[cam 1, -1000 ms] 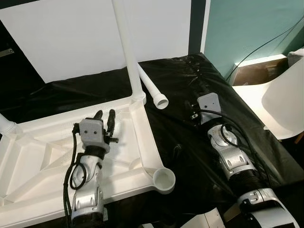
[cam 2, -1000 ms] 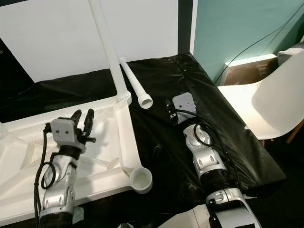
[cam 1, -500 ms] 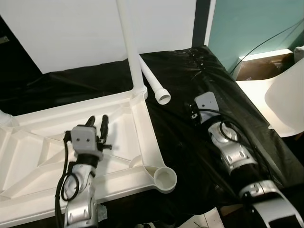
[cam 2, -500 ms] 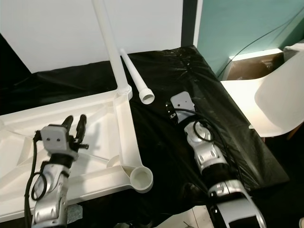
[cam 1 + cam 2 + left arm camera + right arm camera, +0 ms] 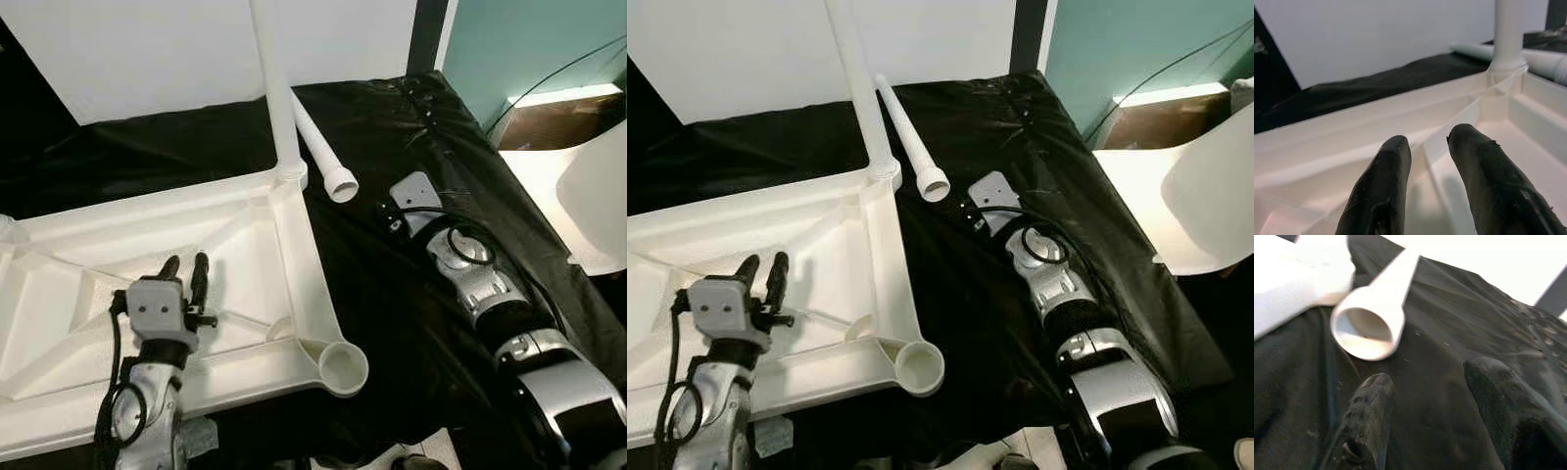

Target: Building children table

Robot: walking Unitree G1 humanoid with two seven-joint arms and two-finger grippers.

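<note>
While the white tabletop [image 5: 147, 245] lies upside down on the black sheet [image 5: 392, 294], its ribbed underside faces up, with one leg [image 5: 274, 88] already standing upright in the far corner socket and an empty round socket [image 5: 342, 367] at the near corner beside the robot's right arm. A second leg — the loose leg [image 5: 318, 147] — lies flat on the sheet just beside the far corner of the tabletop, its flared open end [image 5: 1369, 328] pointing toward the right gripper [image 5: 1435, 382].

The right gripper hovers low over the black sheet, near the open end of the loose leg but apart from it; its two black fingers [image 5: 1366, 421] are spread wide with nothing between them. The silver right arm [image 5: 480, 294] stretches over the sheet with a cable looped at its wrist.

The left gripper [image 5: 185, 266] sits above the underside of the tabletop, over the diagonal ribs between the two corner sockets. Its fingers [image 5: 1383, 186] stand a little apart, holding nothing, and point toward the upright leg.

A white chair [image 5: 1205, 196] stands beyond the sheet's right edge, and a white panel [image 5: 147, 49] leans behind the work area beside a teal wall [image 5: 529, 39].
</note>
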